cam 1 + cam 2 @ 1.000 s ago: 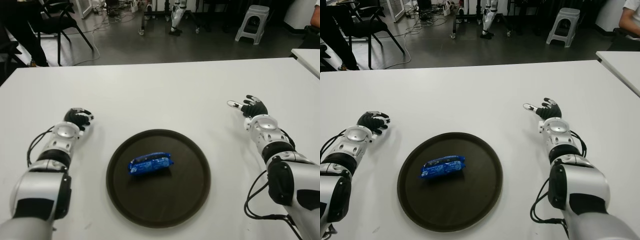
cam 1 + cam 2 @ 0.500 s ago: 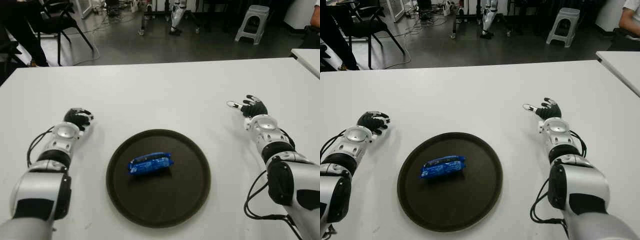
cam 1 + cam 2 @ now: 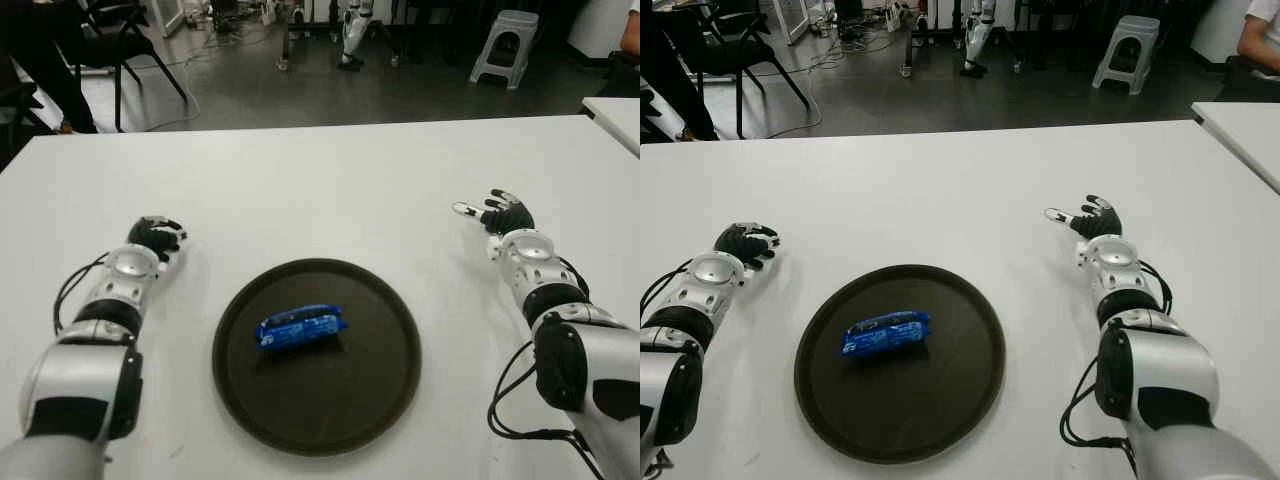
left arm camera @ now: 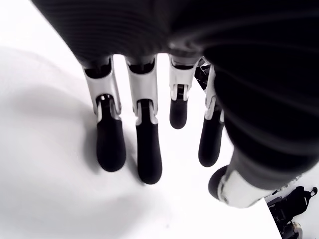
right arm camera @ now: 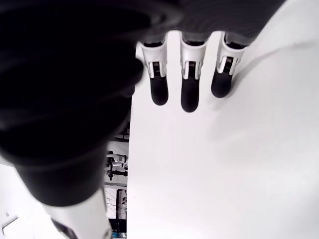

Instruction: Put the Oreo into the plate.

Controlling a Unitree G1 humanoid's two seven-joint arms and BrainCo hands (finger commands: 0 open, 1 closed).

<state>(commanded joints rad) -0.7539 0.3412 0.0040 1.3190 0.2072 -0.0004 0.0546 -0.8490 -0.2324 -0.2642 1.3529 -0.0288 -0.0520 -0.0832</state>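
Observation:
A blue Oreo packet (image 3: 301, 326) lies on its side inside the round dark plate (image 3: 380, 390), a little left of the plate's middle. My left hand (image 3: 155, 237) shows on the white table (image 3: 330, 190) to the left of the plate, with fingers (image 4: 142, 149) extended and nothing in them. My right hand (image 3: 497, 213) shows on the table to the right of the plate, with fingers (image 5: 189, 92) spread and holding nothing. Neither hand touches the packet or the plate.
Beyond the table's far edge are chairs (image 3: 120, 40), a grey stool (image 3: 505, 45) and cables on the floor. A second white table's corner (image 3: 615, 110) shows at the far right.

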